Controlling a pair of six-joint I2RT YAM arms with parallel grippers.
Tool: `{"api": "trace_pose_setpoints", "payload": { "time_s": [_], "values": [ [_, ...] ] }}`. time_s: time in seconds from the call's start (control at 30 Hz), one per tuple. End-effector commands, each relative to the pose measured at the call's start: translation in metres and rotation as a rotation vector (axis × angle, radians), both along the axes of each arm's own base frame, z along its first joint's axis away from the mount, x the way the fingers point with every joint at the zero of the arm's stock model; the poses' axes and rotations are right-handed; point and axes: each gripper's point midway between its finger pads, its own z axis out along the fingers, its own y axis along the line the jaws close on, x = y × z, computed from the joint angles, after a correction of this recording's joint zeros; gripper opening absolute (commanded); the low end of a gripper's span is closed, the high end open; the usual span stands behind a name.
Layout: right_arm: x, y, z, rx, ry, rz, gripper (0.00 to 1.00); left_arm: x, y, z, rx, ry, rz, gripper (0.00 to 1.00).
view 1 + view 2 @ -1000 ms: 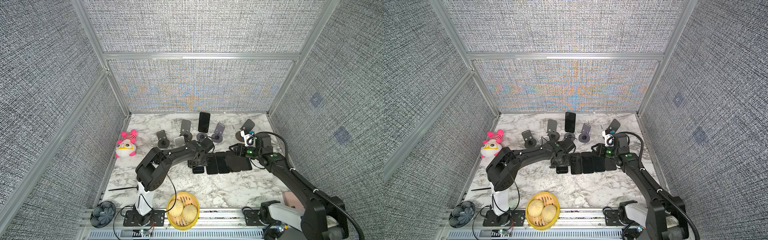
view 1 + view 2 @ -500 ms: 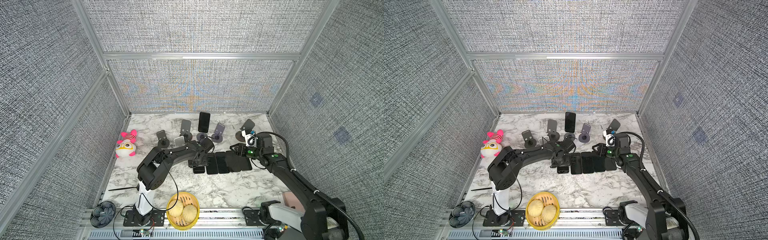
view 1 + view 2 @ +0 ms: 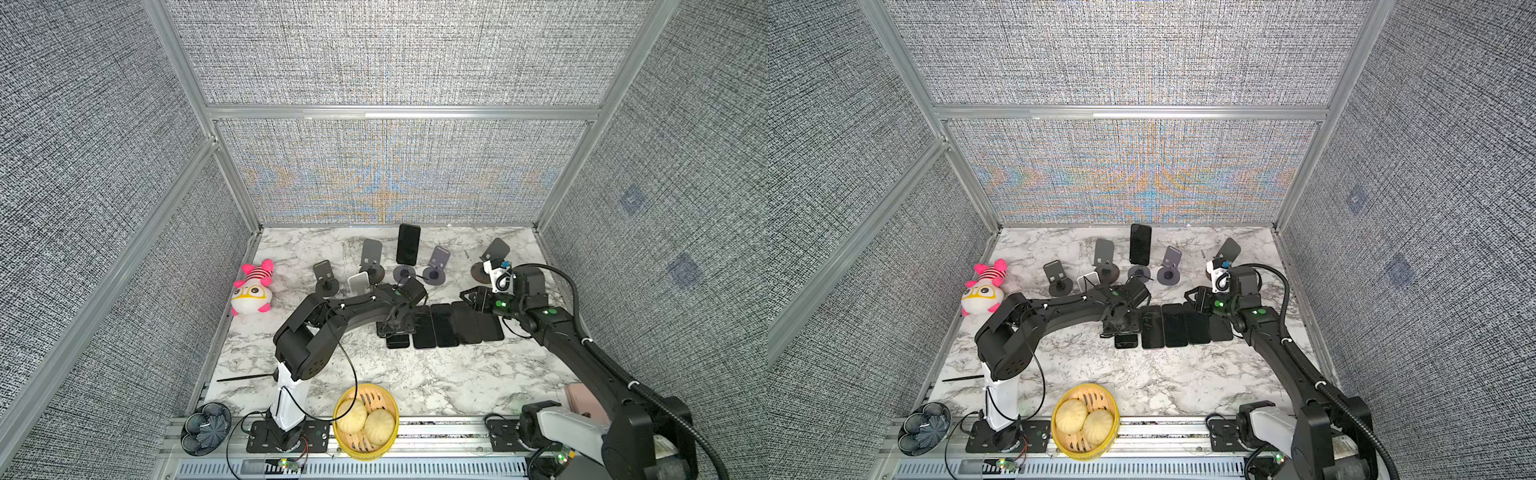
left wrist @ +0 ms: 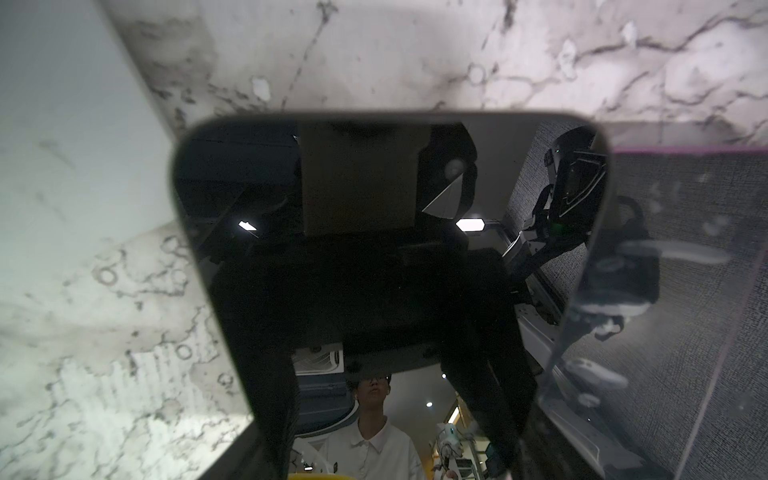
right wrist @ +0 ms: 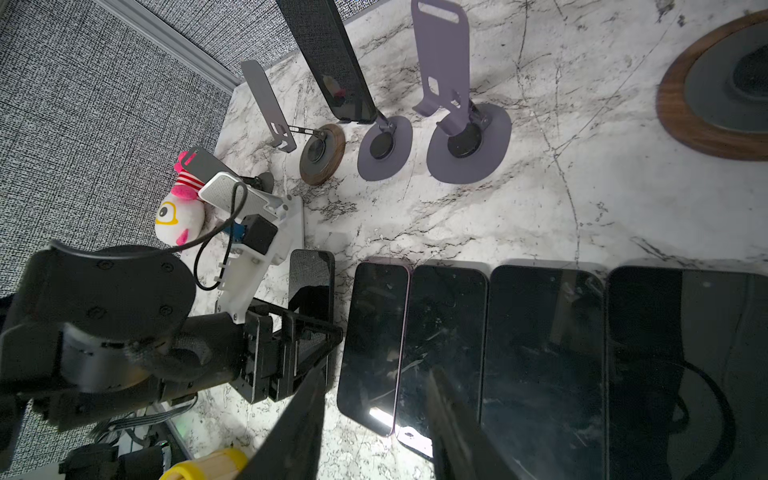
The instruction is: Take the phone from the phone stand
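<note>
Left wrist view: the left gripper (image 3: pixel 397 323) clamps a black phone (image 4: pixel 390 249) across its width, low at the centre of the marble table (image 3: pixel 415 374), at the 9 o'clock end of four flat phones (image 3: pixel 446 324), while the right gripper (image 3: pixel 467 297), slightly parted, holds nothing. One upright phone (image 3: pixel 408 244), at 12 o'clock and apparently the last, sits on its purple phone stand (image 3: pixel 404 273).

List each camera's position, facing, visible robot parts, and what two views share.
Both top views: high in front, looking down at the table; left arm, right arm show.
Left wrist: close above, facing down onto the phone in the left gripper.
Right wrist: low, facing across flat phones toward the stands; right gripper fingers show.
Wrist views share that phone.
</note>
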Motion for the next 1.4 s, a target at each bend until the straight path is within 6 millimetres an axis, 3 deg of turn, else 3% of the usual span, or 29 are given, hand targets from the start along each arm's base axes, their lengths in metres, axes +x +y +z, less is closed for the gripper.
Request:
{"api": "trace_pose_setpoints", "payload": {
  "time_s": [0.0,0.37,1.37],
  "values": [
    [-0.001,0.000,0.000,-0.004,-0.002,0.000,0.42,0.001,-0.004,-0.002,-0.027,0.002,-0.004,0.70],
    [-0.002,-0.001,-0.001,-0.006,-0.001,-0.005,0.41,-0.001,-0.005,-0.002,-0.039,0.002,-0.017,0.85],
    [-0.001,-0.001,0.000,-0.003,-0.001,-0.009,0.41,-0.014,-0.023,0.004,-0.132,0.022,-0.093,0.84]
  ]
}}
